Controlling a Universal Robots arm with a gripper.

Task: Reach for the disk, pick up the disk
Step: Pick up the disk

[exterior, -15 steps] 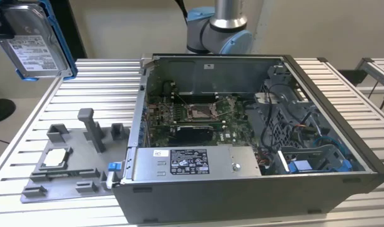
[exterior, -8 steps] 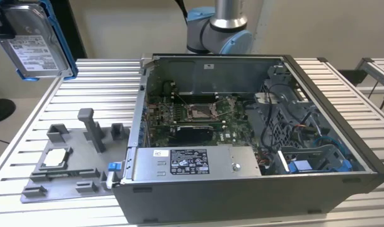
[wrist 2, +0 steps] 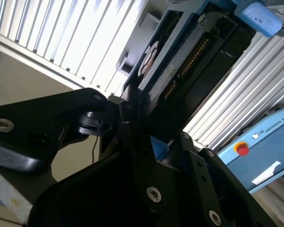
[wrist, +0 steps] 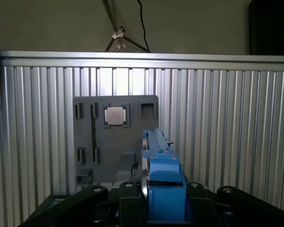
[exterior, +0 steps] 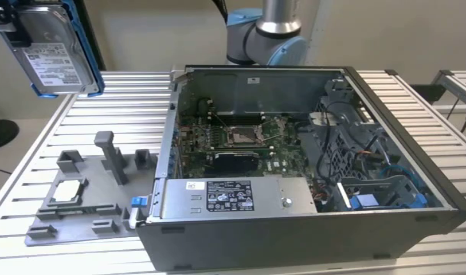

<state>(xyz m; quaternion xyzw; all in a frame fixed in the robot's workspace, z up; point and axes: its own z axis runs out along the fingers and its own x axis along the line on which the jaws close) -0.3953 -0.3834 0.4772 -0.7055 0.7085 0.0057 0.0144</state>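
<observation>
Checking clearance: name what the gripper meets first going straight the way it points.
Probably the gray fixture plate on the table, beyond the held disk; depth is unclear.

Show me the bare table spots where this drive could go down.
Bare slats of the table lie between the gray fixture and the far edge. The gripper holds the disk aloft. A narrow strip runs along the exterior view's right of the computer case. Fixture and case interior are crowded.

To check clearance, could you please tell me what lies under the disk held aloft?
In the first wrist view, the grey fixture plate with a square chip on the table; the disk covers part of the plate.
</observation>
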